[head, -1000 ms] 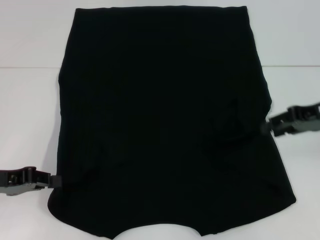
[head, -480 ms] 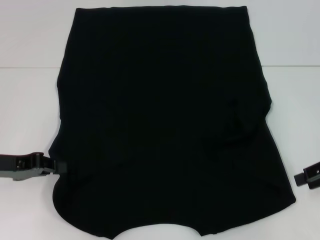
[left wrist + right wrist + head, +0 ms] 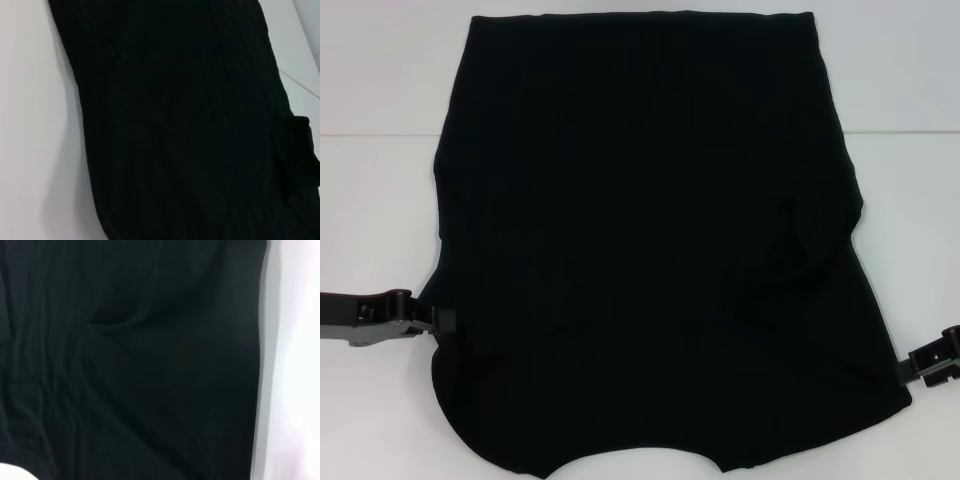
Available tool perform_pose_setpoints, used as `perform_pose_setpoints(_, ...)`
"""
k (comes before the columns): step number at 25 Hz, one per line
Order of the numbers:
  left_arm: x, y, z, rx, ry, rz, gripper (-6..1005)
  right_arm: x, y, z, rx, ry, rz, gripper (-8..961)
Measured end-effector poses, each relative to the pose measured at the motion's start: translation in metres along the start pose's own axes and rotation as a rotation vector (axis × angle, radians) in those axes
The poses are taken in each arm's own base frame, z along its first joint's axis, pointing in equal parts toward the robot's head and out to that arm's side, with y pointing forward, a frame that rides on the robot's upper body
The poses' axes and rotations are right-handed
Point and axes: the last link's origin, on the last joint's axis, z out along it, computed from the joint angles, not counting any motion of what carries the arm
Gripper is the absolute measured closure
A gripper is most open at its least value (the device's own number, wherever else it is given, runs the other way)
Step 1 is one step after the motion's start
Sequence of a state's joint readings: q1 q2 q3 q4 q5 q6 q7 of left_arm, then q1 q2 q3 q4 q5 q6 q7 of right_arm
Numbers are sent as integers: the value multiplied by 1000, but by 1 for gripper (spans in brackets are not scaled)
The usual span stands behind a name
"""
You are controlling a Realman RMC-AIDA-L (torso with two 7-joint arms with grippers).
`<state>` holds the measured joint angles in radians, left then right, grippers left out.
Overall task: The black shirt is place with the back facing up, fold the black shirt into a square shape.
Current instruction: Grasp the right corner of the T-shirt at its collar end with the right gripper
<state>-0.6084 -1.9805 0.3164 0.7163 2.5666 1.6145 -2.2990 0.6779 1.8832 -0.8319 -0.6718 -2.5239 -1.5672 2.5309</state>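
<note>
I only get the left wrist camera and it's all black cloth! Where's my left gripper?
Observer: In the head view, the left gripper is at the left edge of the black shirt, toward the robot's end.
Operator: And the other one?
Observer: The right gripper is at the shirt's right edge, close to its near corner.
Operator: Is it a square?
Observer: Not yet. It lies as one long shape on the white table.
</note>
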Motion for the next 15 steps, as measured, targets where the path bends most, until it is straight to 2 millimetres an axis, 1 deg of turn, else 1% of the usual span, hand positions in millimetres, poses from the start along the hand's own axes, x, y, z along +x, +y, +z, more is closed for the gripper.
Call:
perform_pose_setpoints(5,1,0,0,4,4,1,949,-3,3,6,6,-10,-7,446)
perform_pose_setpoints(15,4,0,0,6,10,1,946,-3,4,12,11,-8,-10,446)
